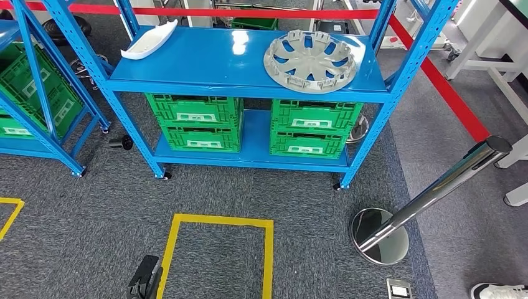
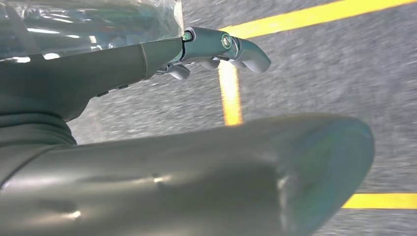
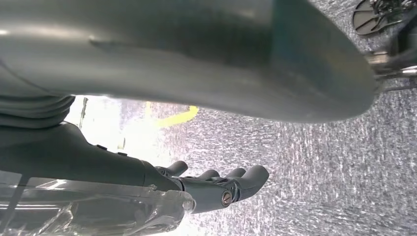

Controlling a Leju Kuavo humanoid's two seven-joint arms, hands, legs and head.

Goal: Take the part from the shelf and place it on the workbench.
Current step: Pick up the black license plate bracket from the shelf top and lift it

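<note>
On my left wrist feed, the left hand (image 2: 216, 46) shows a broad, smooth grey thumb with a soft sheen and a rounded tip. Its fingers (image 2: 248, 51) are darker grey-blue, jointed with small round screw heads, one greenish. A clear, glossy plastic cover sits over the part behind them. My right hand (image 3: 216, 189) looks the same: fat grey thumb, dark rounded fingers (image 3: 253, 177), one brass-coloured screw at a joint, a ribbed grey cover and crinkled clear plastic.
</note>
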